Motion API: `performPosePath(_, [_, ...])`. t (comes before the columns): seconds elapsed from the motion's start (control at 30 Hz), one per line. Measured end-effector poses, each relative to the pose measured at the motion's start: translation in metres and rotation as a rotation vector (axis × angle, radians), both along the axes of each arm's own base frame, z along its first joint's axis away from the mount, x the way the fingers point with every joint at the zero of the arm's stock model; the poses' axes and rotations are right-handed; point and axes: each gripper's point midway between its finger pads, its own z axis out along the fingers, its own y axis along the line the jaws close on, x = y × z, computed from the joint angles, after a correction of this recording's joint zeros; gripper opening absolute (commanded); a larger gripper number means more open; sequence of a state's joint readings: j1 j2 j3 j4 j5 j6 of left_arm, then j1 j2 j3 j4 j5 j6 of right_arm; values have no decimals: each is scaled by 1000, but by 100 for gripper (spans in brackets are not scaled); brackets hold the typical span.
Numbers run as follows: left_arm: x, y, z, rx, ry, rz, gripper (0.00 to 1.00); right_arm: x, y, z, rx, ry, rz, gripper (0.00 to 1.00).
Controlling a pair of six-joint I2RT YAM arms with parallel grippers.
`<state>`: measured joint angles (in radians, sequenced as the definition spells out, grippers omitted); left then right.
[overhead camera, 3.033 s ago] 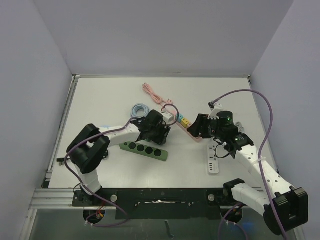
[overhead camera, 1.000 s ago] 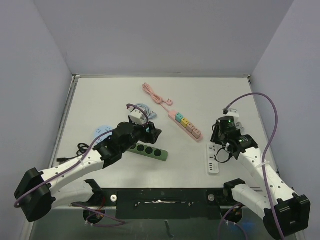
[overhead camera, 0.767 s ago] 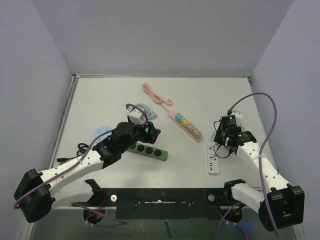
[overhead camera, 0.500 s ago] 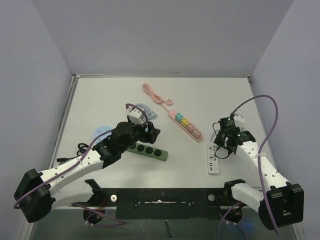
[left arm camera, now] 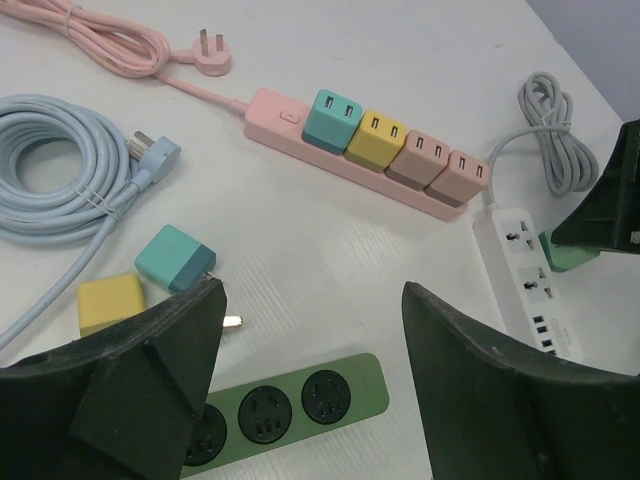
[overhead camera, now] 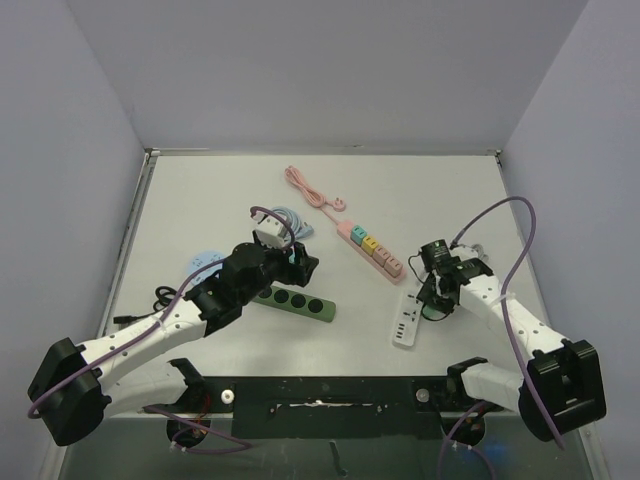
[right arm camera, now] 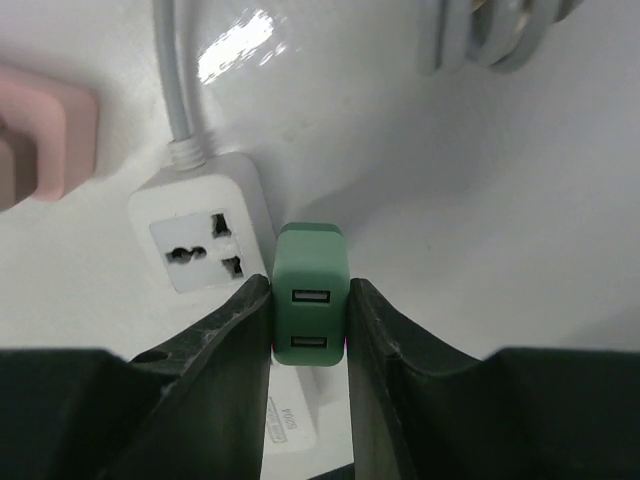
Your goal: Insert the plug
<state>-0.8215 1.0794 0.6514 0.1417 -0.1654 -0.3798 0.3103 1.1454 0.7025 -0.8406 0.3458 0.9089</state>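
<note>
My right gripper is shut on a green plug, a small block with two USB ports facing the camera. The plug stands at the right edge of the white power strip, beside its first socket. Its prongs are hidden. From above, the right gripper hangs over the far end of the white strip. My left gripper is open and holds nothing above the green power strip.
A pink power strip with several coloured adapters lies mid-table, its pink cable behind it. Loose teal and yellow plugs lie beside a light blue cable coil. The white strip's coiled cord lies at the right.
My right gripper has moved left and nearer with the green plug. The white strip has turned, its near end swinging left. The left arm has stayed still since one second ago.
</note>
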Motion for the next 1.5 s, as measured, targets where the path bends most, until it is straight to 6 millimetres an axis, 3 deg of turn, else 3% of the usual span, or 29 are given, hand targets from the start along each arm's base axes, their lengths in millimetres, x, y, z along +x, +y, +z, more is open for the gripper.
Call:
performPosePath(0.23, [2, 2, 0, 4, -4, 11, 70, 0, 42, 0, 155, -6, 52, 0])
performPosePath(0.47, [2, 3, 1, 3, -7, 12, 70, 1, 32, 7, 101, -27, 1, 0])
performPosePath(0.73, [3, 5, 3, 6, -13, 16, 70, 31, 36, 39, 90, -124, 7, 0])
performPosePath(1.07, [4, 7, 4, 8, -20, 20, 70, 44, 42, 27, 74, -96, 53, 0])
performPosePath(1.5, [4, 7, 4, 9, -20, 22, 70, 48, 47, 26, 85, -101, 86, 0])
